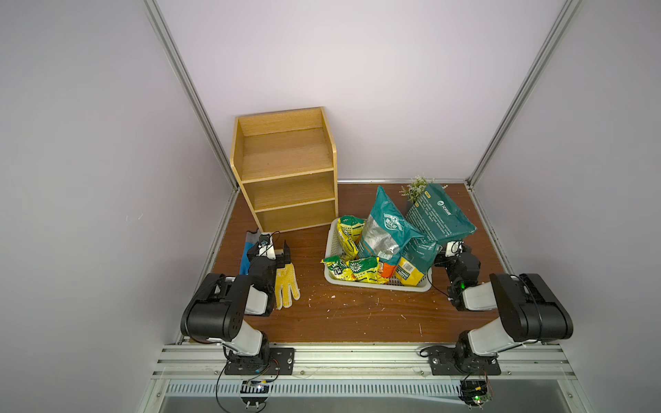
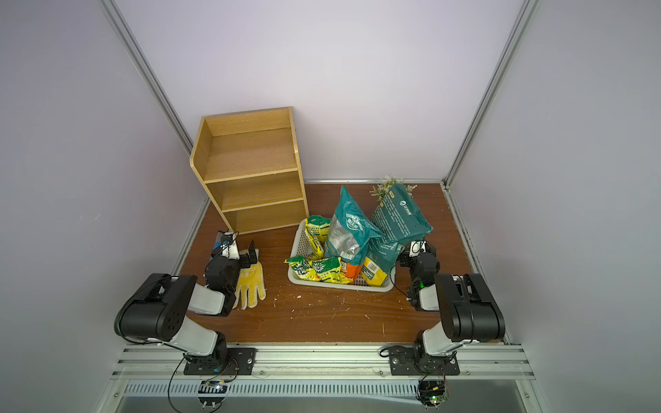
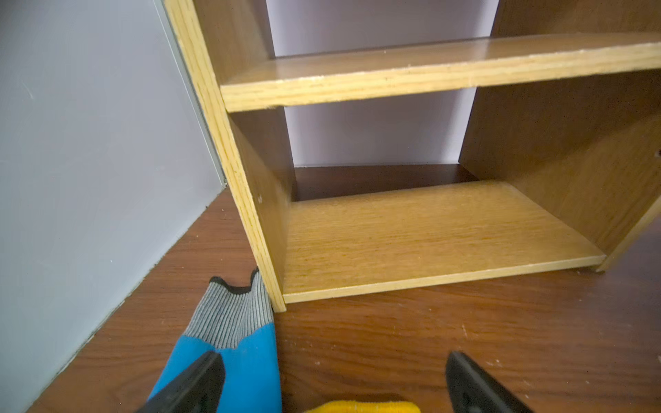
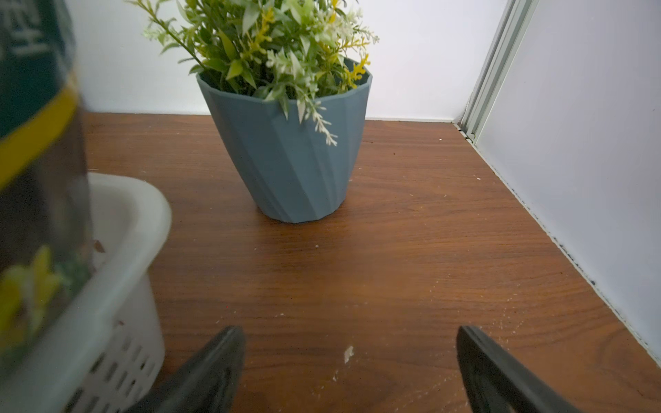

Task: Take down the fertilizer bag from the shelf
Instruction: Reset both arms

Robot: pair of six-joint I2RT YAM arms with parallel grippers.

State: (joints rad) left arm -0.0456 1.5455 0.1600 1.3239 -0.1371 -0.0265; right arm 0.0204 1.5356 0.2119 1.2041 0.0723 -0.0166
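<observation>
Standing on the brown desk [image 1: 357,314], the wooden shelf [image 1: 286,157] is by the back wall. Beside it, the white basket [image 1: 332,246] holds two teal fertilizer bags [image 1: 384,229], leaning together. The left gripper [image 3: 334,357], near the shelf, and the right gripper [image 4: 348,332], by the basket, are both wide open, holding nothing.

Dark wood-grain tabletop [image 1: 357,321]: light-brown wooden shelf [image 1: 286,168] stands at the back-left corner, white perforated plastic basket [image 1: 332,245] mid-right. Yellow knit glove [image 1: 286,289] lies near the left edge.

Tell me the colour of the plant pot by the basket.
Muted blue-grey; the pot shows best in the right wrist view.
</observation>
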